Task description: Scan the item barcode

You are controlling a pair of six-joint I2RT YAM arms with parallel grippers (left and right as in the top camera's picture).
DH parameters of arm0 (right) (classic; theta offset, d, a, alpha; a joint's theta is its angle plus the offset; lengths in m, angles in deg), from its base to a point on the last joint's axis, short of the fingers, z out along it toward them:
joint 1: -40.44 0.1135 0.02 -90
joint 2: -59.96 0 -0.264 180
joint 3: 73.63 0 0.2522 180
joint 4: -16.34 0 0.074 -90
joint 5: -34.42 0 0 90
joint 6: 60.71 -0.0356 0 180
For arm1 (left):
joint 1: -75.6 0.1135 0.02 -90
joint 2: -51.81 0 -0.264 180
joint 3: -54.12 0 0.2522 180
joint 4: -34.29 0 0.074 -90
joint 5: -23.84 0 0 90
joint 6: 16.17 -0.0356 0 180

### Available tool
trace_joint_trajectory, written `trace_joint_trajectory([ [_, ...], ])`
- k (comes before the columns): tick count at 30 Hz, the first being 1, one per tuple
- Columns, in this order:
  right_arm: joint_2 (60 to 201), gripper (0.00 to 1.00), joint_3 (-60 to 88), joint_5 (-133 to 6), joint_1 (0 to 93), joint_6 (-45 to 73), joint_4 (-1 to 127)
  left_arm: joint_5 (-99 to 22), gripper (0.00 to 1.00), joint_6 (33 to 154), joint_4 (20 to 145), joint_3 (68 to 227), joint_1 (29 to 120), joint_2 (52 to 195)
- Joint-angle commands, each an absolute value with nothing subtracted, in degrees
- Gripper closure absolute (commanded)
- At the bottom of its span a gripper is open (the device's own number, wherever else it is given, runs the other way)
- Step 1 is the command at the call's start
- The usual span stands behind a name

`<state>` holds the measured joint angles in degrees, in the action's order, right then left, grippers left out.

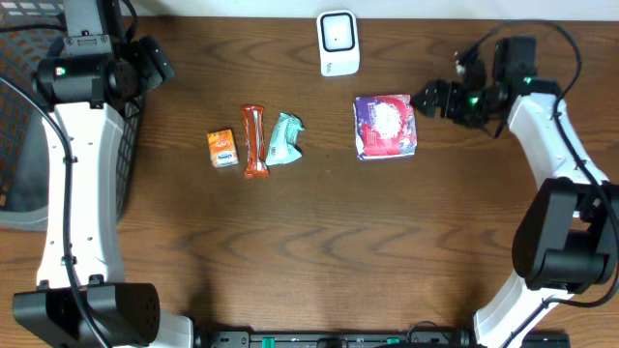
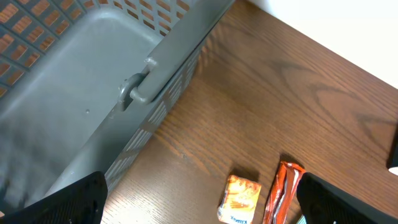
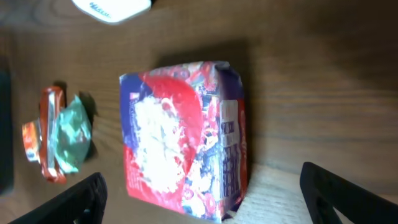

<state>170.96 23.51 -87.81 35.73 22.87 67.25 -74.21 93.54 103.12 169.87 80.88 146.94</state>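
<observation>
A purple and red snack package (image 1: 385, 126) lies flat on the table right of centre. The white barcode scanner (image 1: 338, 43) stands at the back edge, also seen as a white corner, the scanner (image 3: 112, 7), in the right wrist view. My right gripper (image 1: 426, 100) hovers just right of the package, open. In its wrist view the package (image 3: 183, 137) lies ahead of the right gripper (image 3: 208, 205), and neither finger touches it. My left gripper (image 1: 155, 60) is at the far left by the basket, open and empty. The left gripper (image 2: 202, 208) looks down on the basket wall and the table beside it.
A small orange box (image 1: 222, 148), an orange-red bar (image 1: 254, 141) and a teal packet (image 1: 283, 139) lie in a row left of centre. A grey basket (image 1: 19, 116) stands on the table's left side, its basket wall (image 2: 93, 74) crossing the left part of the left wrist view.
</observation>
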Motion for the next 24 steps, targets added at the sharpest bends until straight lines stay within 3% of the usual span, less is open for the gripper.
trace_joint_trajectory([
  [1,171.64,0.07,19.01,-90.87,35.68,22.39,63.45,-75.39,0.02,94.11,103.27,170.22,81.69,146.22],
  [5,171.64,0.13,13.02,-90.89,36.05,16.89,54.05,-75.39,0.02,94.11,103.27,170.22,81.69,146.22],
  [13,171.66,0.11,4.19,-91.29,38.81,10.35,37.94,-75.39,0.02,94.11,103.27,170.22,81.69,146.22],
  [24,172.75,0.12,3.33,-85.65,44.27,9.58,35.84,-75.39,0.02,94.11,103.27,170.22,81.69,146.22],
])
